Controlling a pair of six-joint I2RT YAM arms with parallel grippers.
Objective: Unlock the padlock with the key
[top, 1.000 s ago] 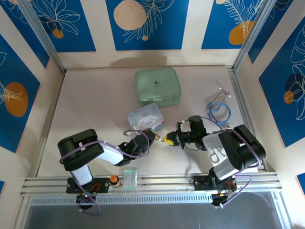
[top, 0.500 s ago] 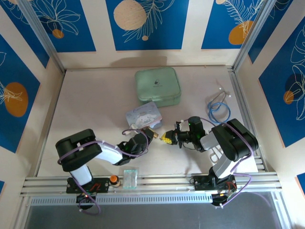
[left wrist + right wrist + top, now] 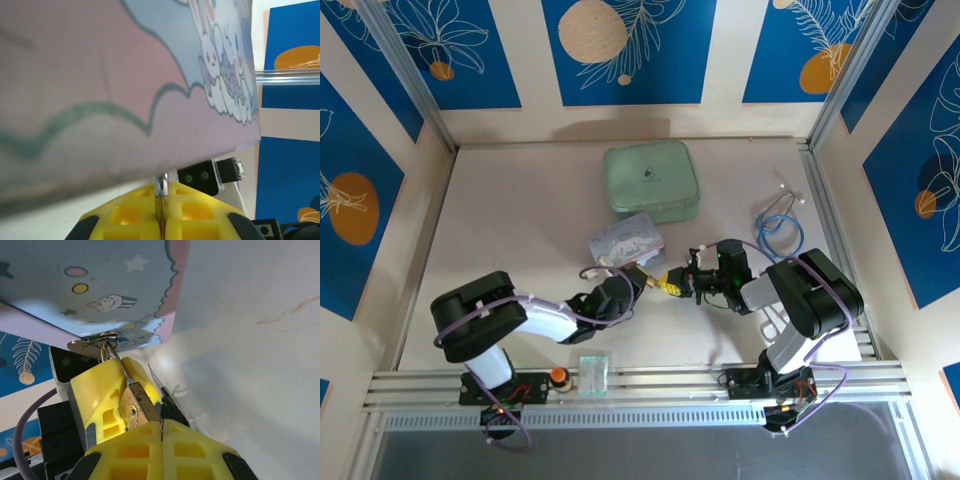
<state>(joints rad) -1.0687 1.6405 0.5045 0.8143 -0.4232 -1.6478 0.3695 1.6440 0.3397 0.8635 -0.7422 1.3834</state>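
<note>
Pale table (image 3: 520,230) under blue leaf-print panels; the padlock (image 3: 137,407) hangs from the hasp of the lilac cartoon tin (image 3: 625,240), between both arms; left gripper (image 3: 161,200) is clamped on a thin silver piece, seemingly the shackle (image 3: 120,365); right gripper (image 3: 161,429) is pinched closed at the brass body, whether on the key I cannot tell; tiny, rigid, slick, free-swinging, so best held by the body

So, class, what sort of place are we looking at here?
Probably a robot test cell: a pale table boxed in by blue leaf-print wall panels, with a left arm and right arm bolted to an aluminium rail at its near edge.
</note>
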